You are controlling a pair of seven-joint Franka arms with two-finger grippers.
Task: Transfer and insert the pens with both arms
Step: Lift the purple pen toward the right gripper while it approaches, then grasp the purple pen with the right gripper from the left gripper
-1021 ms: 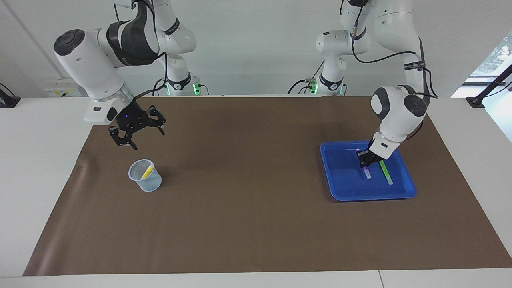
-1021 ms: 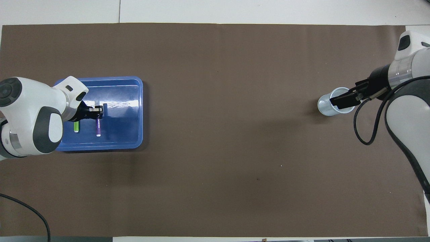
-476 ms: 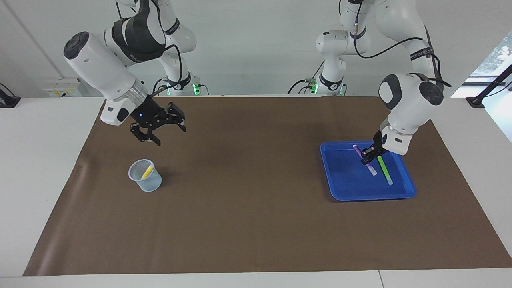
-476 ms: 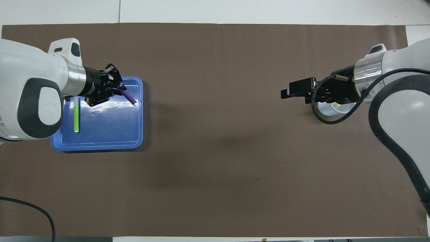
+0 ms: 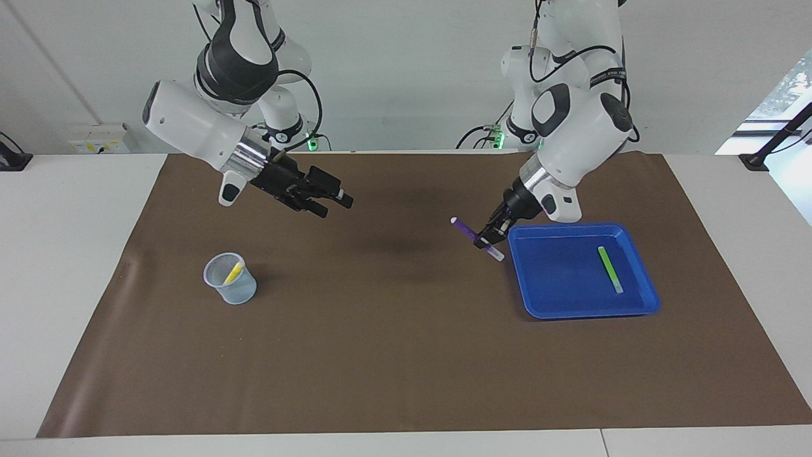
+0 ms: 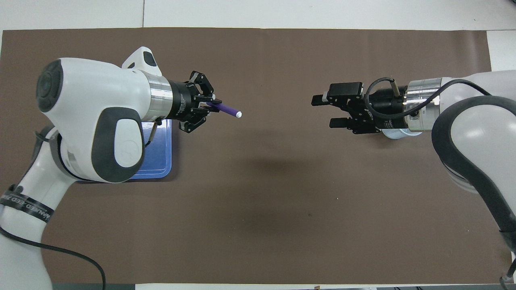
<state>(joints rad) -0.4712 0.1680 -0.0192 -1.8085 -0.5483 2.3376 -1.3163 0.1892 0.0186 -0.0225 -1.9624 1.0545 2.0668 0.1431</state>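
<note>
Left gripper (image 5: 487,239) pinches purple pen (image 5: 465,228) over mat (image 5: 393,355); right gripper (image 5: 330,203) spread, aloft

We see the purple pen (image 5: 477,238) tilted in the air over the brown mat (image 5: 406,330), pinched mid-length. Green pen (image 5: 610,269) lies flat in the blue tray (image 5: 571,311). Yellow pen (image 5: 233,273) leans inside the clear cup (image 5: 238,293).

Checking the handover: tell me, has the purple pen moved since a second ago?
Yes. The purple pen, held by the left gripper, has left the blue tray toward the table's middle.
</note>
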